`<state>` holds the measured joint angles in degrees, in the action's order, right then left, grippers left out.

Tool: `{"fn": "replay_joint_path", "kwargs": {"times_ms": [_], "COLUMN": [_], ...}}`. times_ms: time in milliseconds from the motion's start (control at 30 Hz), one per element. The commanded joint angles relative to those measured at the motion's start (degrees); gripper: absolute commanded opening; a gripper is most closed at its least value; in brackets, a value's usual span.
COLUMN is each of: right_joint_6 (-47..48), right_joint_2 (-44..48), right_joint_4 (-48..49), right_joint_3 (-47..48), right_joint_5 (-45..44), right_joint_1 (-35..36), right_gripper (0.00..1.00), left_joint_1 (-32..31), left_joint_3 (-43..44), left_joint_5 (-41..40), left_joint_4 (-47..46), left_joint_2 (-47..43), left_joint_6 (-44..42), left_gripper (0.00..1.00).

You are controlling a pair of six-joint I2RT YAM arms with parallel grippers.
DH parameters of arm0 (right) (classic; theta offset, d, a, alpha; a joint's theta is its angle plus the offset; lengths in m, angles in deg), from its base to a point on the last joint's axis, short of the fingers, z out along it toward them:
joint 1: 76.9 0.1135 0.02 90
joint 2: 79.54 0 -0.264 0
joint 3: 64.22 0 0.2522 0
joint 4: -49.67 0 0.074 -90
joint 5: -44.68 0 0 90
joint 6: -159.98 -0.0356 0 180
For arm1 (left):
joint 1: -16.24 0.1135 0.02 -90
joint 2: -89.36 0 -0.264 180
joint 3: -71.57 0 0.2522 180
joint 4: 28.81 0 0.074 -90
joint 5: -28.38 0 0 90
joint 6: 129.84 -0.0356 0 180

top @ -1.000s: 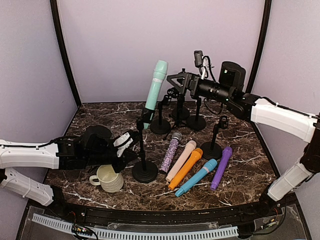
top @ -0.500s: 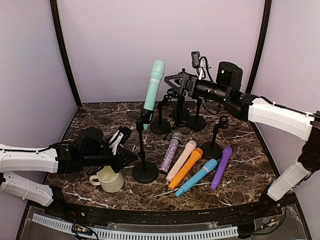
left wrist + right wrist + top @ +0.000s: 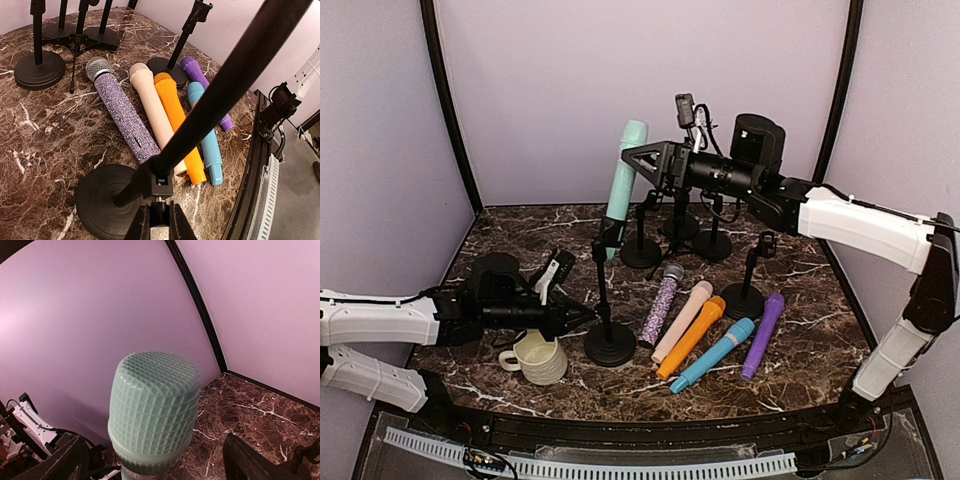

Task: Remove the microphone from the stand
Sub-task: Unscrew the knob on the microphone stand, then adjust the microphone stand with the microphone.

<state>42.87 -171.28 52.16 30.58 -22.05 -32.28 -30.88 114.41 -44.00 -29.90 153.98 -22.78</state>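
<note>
A mint-green microphone point(image 3: 621, 188) stands tilted in the clip of a black stand point(image 3: 603, 292) with a round base point(image 3: 610, 345). My left gripper point(image 3: 584, 317) is low on that stand. In the left wrist view my left gripper point(image 3: 159, 224) is shut on a small stem at the stand's joint point(image 3: 161, 181), just above the base point(image 3: 102, 199). My right gripper point(image 3: 637, 160) is open at the microphone's head. In the right wrist view the meshed head point(image 3: 152, 407) fills the gap of my right gripper point(image 3: 152, 452), one finger point(image 3: 62, 462) on each side, not touching.
Several microphones lie right of the stand: glitter purple point(image 3: 661, 303), beige point(image 3: 683, 318), orange point(image 3: 692, 336), blue point(image 3: 713, 354), purple point(image 3: 763, 334). Empty stands point(image 3: 640, 240) point(image 3: 750, 285) are behind them. A cream mug point(image 3: 540, 358) sits by the left arm.
The right arm has swung left, so its open fingers now flank the microphone's head. The left gripper has kept its place on the stand, staying shut.
</note>
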Motion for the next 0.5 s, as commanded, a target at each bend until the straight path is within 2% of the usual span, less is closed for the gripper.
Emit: {"fn": "replay_joint_path", "kwargs": {"times_ms": [0,67,167,267,300,400,467], "right_joint_6": [-2.16,-2.63,-2.76,-1.51,-0.61,1.81,2.34], "right_joint_2": [-3.53,-4.63,-5.49,-5.88,-5.97,-6.03,-5.95], "right_joint_4": [2.21,2.68,2.99,1.50,0.31,-2.39,-2.80], "right_joint_3": [4.81,6.15,7.38,7.78,7.92,7.43,6.60], "right_joint_5": [0.91,1.59,2.25,1.43,0.55,-2.12,-2.59], "right_joint_1": [0.16,0.25,0.58,1.08,1.38,1.99,2.21], "right_gripper": [0.93,0.89,0.77,0.63,0.56,0.39,0.35], "left_joint_1": [0.07,0.10,0.25,0.29,0.27,0.27,0.28], "left_joint_3": [-1.70,-1.54,-1.16,-0.55,0.18,1.86,2.78], "left_joint_5": [3.22,2.94,2.37,1.42,1.12,-0.42,-1.19], "left_joint_4": [3.08,3.23,3.47,3.64,3.75,4.57,4.92], "left_joint_2": [1.49,1.55,1.19,0.63,0.49,0.08,-0.91], "left_joint_6": [0.81,0.60,0.21,-0.58,-1.14,-2.08,-2.87], "left_gripper": [0.00,0.00,0.03,0.23,0.37,0.49,0.54]}}
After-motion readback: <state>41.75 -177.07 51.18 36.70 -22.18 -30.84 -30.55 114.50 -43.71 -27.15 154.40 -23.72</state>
